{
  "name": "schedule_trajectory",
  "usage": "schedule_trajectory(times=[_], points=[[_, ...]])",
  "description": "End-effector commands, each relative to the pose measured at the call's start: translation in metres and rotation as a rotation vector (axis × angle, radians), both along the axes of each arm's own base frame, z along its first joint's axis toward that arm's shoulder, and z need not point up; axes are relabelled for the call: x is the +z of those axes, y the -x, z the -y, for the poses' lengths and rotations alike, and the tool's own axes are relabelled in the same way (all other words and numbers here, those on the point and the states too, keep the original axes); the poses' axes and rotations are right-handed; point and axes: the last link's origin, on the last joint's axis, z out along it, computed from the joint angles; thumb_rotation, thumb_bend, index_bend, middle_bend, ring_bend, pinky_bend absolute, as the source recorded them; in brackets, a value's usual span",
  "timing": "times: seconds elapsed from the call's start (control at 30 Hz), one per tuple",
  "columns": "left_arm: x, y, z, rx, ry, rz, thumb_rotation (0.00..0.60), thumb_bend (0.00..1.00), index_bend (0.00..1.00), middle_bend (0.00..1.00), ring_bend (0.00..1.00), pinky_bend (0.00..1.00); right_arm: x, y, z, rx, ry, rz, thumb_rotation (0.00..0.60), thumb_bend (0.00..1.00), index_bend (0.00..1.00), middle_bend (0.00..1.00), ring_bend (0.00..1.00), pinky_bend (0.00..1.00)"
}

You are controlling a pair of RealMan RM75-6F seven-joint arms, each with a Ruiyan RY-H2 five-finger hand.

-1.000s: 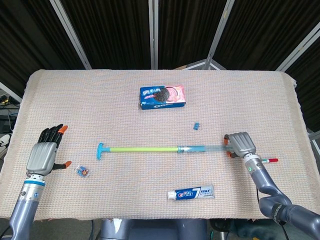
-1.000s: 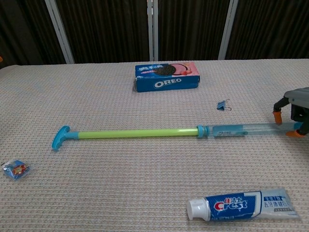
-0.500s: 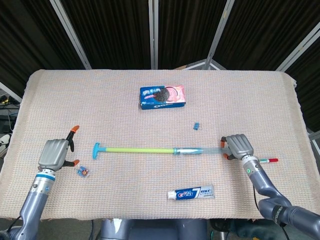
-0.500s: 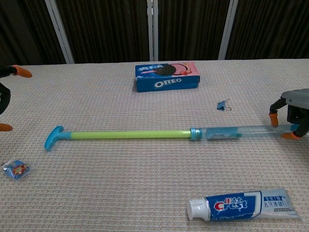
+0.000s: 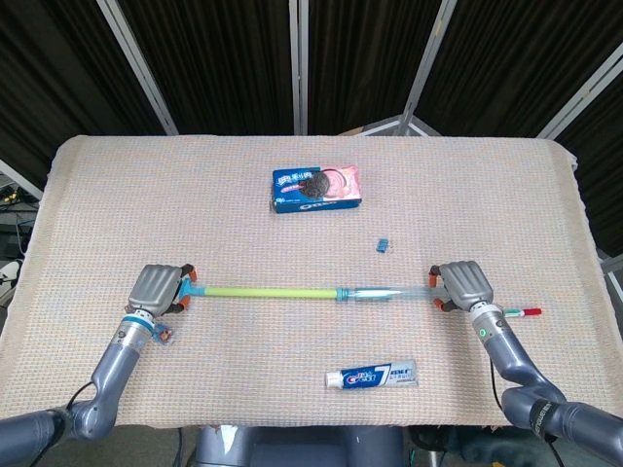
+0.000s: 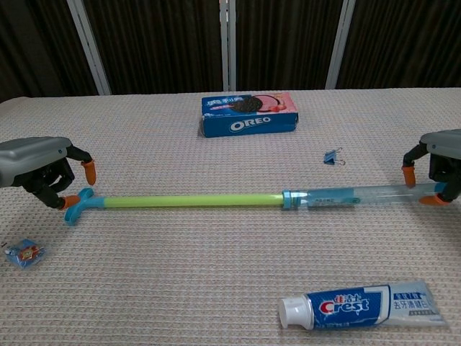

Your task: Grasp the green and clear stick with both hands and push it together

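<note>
The table point(image 5: 487, 185) carries one green and clear stick point(image 5: 292, 290), one Oreo cookie box point(image 5: 316, 188), one Crest toothpaste tube point(image 5: 371, 375) and one small blue binder clip point(image 5: 384, 245). There is also one small blue wrapped packet point(image 6: 22, 254) near the left edge and one red-tipped pen point(image 5: 523, 312) by the right edge. Two robot hands are in view, the left robot hand point(image 5: 159, 289) and the right robot hand point(image 5: 463, 283), one at each end of the stick.
</note>
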Motion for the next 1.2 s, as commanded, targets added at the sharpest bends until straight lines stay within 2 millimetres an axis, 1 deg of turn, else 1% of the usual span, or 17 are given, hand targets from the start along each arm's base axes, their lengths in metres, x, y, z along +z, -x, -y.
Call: schedule_trajectory(times=[0.03, 0.5, 0.57, 0.67, 0.77, 0.87, 1.0, 1.2], points=[[-0.006, 0.001, -0.001, 0.01, 0.012, 0.002, 0.6, 0.41, 0.42, 0.82, 0.81, 0.95, 0.0, 0.0, 0.0, 0.001, -0.001, 0.0, 0.6, 0.32, 0.64, 1.0, 1.0, 1.0], [-0.022, 0.002, -0.01, 0.022, 0.029, 0.006, 0.6, 0.41, 0.44, 0.82, 0.81, 0.95, 0.0, -0.003, -0.002, 0.01, -0.004, 0.004, 0.6, 0.32, 0.64, 1.0, 1.0, 1.0], [-0.024, 0.001, -0.01, 0.024, 0.033, 0.004, 0.6, 0.41, 0.46, 0.82, 0.81, 0.95, 0.001, -0.003, -0.002, 0.008, -0.003, 0.006, 0.6, 0.32, 0.64, 1.0, 1.0, 1.0], [-0.025, 0.001, -0.011, 0.026, 0.035, 0.001, 0.6, 0.42, 0.51, 0.82, 0.81, 0.95, 0.001, -0.002, -0.002, 0.006, -0.002, 0.007, 0.6, 0.32, 0.64, 1.0, 1.0, 1.0], [-0.027, 0.0, -0.011, 0.028, 0.037, -0.003, 0.6, 0.44, 0.52, 0.82, 0.81, 0.95, 0.001, -0.001, -0.002, 0.004, -0.002, 0.008, 0.6, 0.32, 0.64, 1.0, 1.0, 1.0], [-0.028, 0.0, -0.012, 0.032, 0.038, -0.006, 0.6, 0.44, 0.53, 0.82, 0.81, 0.95, 0.001, -0.001, -0.002, 0.004, -0.002, 0.009, 0.6, 0.32, 0.64, 1.0, 1.0, 1.0], [-0.029, 0.0, -0.012, 0.038, 0.04, -0.006, 0.6, 0.45, 0.58, 0.82, 0.81, 0.95, 0.002, -0.001, -0.002, 0.004, -0.001, 0.011, 0.6, 0.32, 0.64, 1.0, 1.0, 1.0], [-0.024, -0.005, -0.014, 0.05, 0.027, 0.025, 0.6, 0.45, 0.62, 0.82, 0.81, 0.95, 0.004, -0.004, -0.002, 0.004, 0.001, 0.03, 0.6, 0.32, 0.65, 1.0, 1.0, 1.0]])
